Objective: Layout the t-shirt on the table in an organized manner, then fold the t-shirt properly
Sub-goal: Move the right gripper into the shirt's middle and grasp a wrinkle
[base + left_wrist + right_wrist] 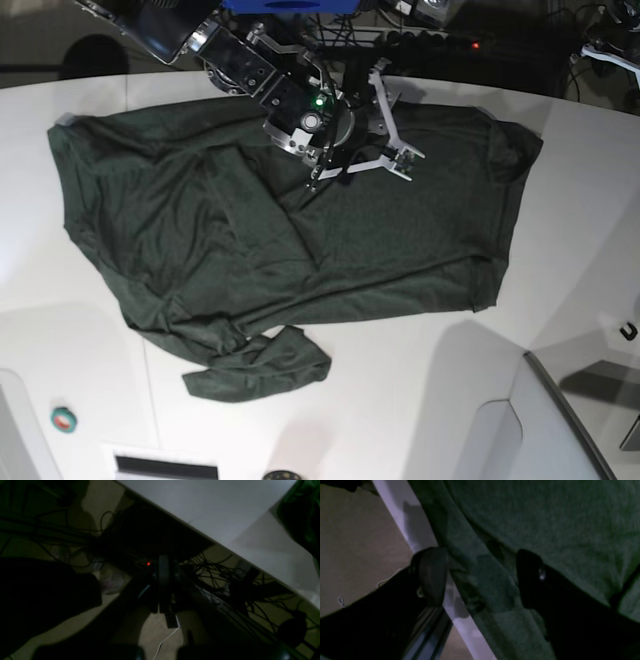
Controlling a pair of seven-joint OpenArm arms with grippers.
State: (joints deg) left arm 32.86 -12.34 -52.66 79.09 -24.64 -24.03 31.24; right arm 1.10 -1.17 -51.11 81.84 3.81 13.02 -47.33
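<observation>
A plain dark green short-sleeved t-shirt [290, 235] lies spread but rumpled across the glossy white table [420, 400], one sleeve bunched toward the near edge. In the right wrist view, the right gripper [482, 577] stands with its jaws parted on either side of a fold of the cloth at the table's far edge. The left gripper [163, 585], seen from its wrist camera, is clamped tight on nothing, beyond the table edge above dark tangled cables [225, 580] on the floor.
</observation>
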